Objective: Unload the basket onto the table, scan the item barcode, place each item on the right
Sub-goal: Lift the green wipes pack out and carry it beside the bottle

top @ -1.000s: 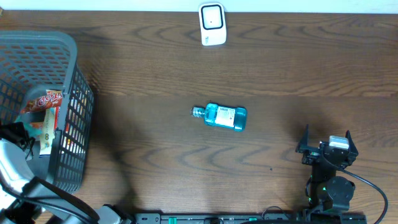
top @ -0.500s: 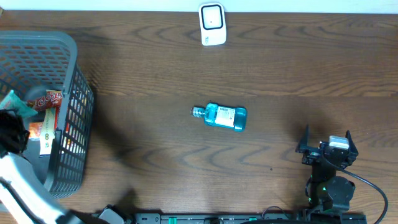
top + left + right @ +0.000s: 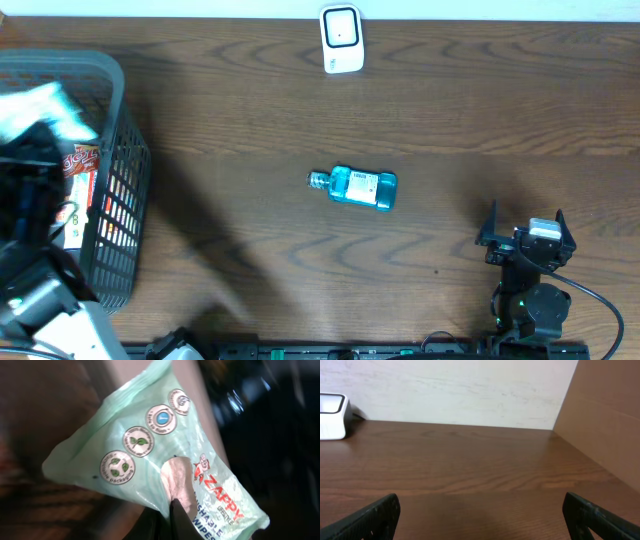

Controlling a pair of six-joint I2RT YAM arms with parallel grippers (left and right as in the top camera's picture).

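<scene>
— Looking from overhead, what's where?
— My left arm (image 3: 25, 200) is a blur over the basket (image 3: 112, 100) at the table's left edge, a pale pack of wipes (image 3: 45, 105) with it. Scanner (image 3: 341, 40) at the far edge, blue bottle (image 3: 360, 187) mid-table, right claw (image 3: 525, 222) spread near the front right corner.
— Left wrist?
— My left claw (image 3: 175, 505) pinches the green pack.
— Right wrist?
— Fingers wide over bare wood, scanner far left.
</scene>
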